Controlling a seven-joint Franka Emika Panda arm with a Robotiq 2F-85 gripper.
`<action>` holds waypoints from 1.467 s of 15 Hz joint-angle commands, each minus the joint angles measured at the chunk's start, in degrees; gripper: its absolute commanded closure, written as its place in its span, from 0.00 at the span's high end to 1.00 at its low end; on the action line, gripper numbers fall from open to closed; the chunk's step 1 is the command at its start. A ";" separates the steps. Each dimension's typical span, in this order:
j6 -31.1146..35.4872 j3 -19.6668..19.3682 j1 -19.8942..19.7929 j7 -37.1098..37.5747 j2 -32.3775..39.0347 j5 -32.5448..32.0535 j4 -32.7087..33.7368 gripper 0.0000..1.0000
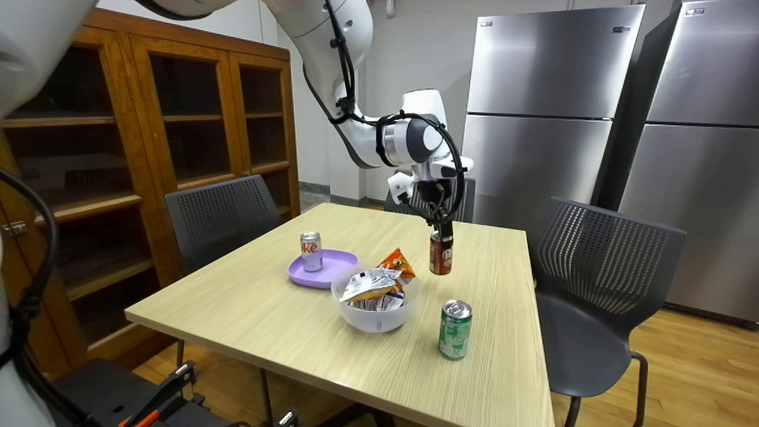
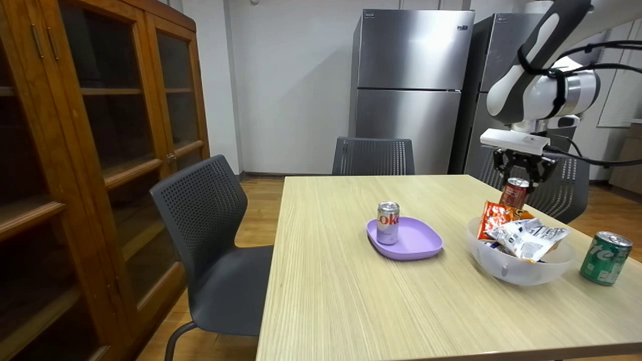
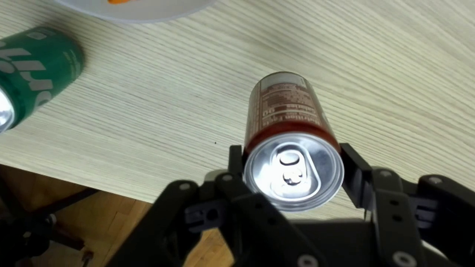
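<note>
The gripper [image 3: 293, 159] pinches a red can [image 3: 287, 107] from both sides near its rim, the fingers [image 3: 354, 173] parted just by the can's width. The can is upright near the translucent bowl [image 1: 379, 320]; whether its base meets the table [image 1: 255, 308] I cannot tell. The arm [image 1: 320, 68] arches over the table, gripper pointing down.

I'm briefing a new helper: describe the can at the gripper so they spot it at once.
Find the pale table, then the black gripper over it. Between its fingers is the soda can. Unlike the green can and the silver can on the purple plate, it is dark red.
</note>
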 commanded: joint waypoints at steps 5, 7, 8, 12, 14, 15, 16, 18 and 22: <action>3.10 2.11 2.81 -3.09 -5.84 -0.08 -3.77 0.38; 3.36 3.01 3.63 -4.36 -6.46 -0.19 -4.10 0.38; 3.49 3.46 4.02 -5.04 -6.70 -0.23 -4.28 0.38; 3.70 5.81 5.59 -8.63 -7.41 0.02 -4.94 0.38; 3.79 7.06 6.23 -10.78 -7.84 0.18 -5.61 0.38; 3.81 7.62 6.51 -11.83 -8.01 0.24 -5.93 0.38; 3.74 8.17 6.74 -12.93 -8.06 0.33 -6.11 0.38; 3.47 8.91 7.42 -14.79 -7.89 0.27 -6.18 0.38; 3.11 9.71 8.79 -18.16 -7.21 -0.01 -6.34 0.38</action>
